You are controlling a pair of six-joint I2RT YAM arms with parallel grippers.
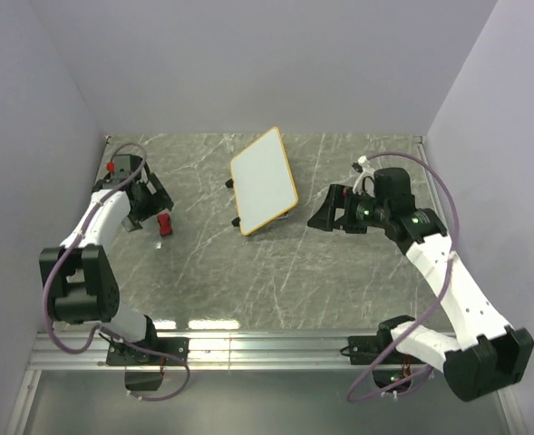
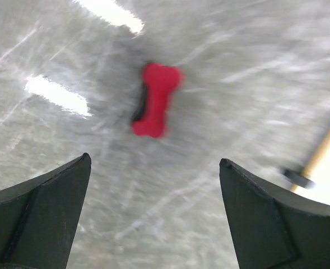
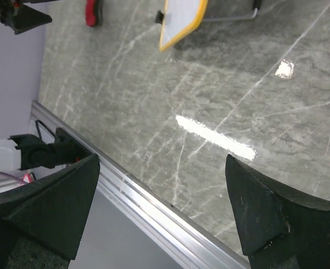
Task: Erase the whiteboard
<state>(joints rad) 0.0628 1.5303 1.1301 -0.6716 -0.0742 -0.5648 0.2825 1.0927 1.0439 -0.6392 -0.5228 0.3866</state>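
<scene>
A: Well, where does the whiteboard sit?

B: It lies toward the far middle of the marble table, turned at an angle. It is between the two arms, and neither arm touches it.

A: And the left gripper?

B: Its fingers are spread wide and hold nothing. The left wrist view, which is blurred, shows the red eraser on the table just beyond the tips, not touching them.

A: The right gripper?

B: It is likewise spread apart and empty. It points toward the board's right edge, near it but apart. The right wrist view catches the board's yellow-framed corner at the top.
</scene>
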